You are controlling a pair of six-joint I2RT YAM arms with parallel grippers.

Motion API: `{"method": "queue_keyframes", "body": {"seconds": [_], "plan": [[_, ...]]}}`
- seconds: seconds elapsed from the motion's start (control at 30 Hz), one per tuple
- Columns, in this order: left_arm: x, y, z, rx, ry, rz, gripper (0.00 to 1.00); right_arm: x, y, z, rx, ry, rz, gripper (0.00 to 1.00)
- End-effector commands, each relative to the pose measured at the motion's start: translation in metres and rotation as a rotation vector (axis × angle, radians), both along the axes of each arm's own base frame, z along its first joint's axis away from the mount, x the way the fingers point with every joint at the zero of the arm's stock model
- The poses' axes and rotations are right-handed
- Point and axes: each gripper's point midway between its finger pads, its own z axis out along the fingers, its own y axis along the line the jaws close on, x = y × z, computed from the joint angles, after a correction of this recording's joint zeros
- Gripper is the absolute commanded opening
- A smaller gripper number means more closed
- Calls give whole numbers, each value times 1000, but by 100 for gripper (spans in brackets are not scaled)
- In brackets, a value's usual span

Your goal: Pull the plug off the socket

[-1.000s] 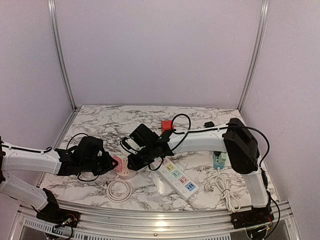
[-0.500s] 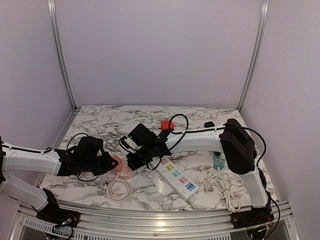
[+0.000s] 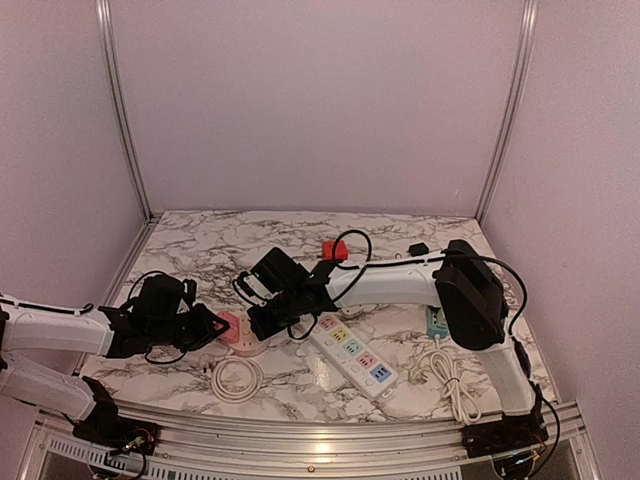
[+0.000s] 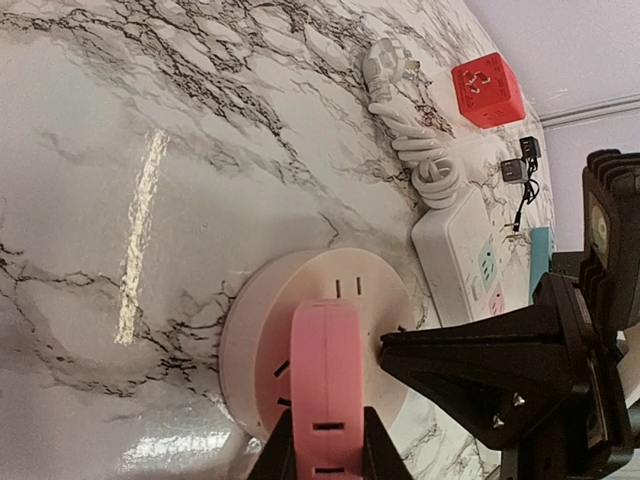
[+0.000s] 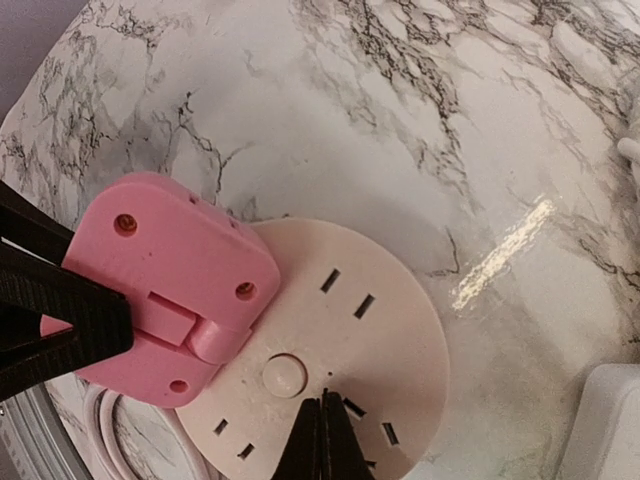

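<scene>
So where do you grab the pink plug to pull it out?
Pinch the pink plug by its two flat, parallel sides, coming from the outer edge of the round socket, where it sticks up clear. The left gripper pinches it there.

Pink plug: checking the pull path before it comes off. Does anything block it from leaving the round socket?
Nothing visible does. The left gripper clamps the pink square plug; the shut right gripper touches the pale round socket beside it, not over it.
</scene>
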Motion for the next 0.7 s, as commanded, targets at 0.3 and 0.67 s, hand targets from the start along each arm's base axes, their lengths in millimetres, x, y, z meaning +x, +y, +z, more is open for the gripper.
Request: {"method": "queue_keyframes", "body": {"seconds": [0.3,0.67], "plan": [[13,-15,48,-292,-108,-43,0,-19,-40,-82,-240,96,-17,0],[13,-10,61,-334,-140,-46,0,-20,-39,-85,-236,103,-18,0]]}}
